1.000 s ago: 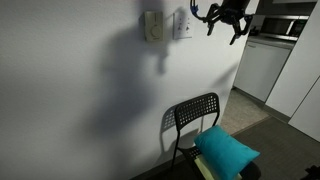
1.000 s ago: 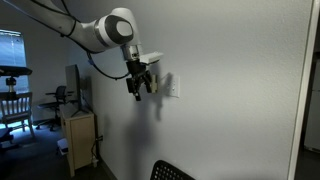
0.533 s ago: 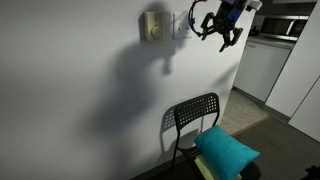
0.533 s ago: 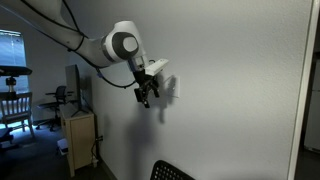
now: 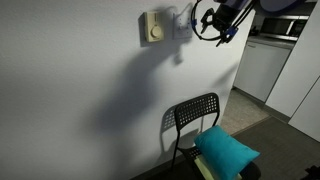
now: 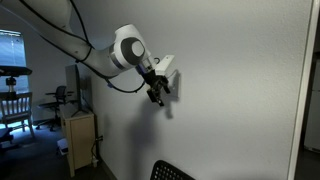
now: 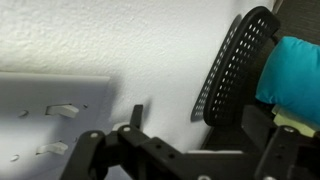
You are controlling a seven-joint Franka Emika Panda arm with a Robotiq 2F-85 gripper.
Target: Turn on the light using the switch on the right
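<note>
In an exterior view the hand (image 5: pixel 211 22) hangs just beside the switch (image 5: pixel 181 21), high on the wall (image 5: pixel 90 90). In an exterior view the hand (image 6: pixel 157 93) is close against it. In the wrist view the switch (image 7: pixel 50 115) lies left of the hand (image 7: pixel 136 117); the hand is wide open.

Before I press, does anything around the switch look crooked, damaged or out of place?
Nothing stands out. The switch plate sits flat against the wall, its rockers look intact, and the chair below stands upright.
</note>
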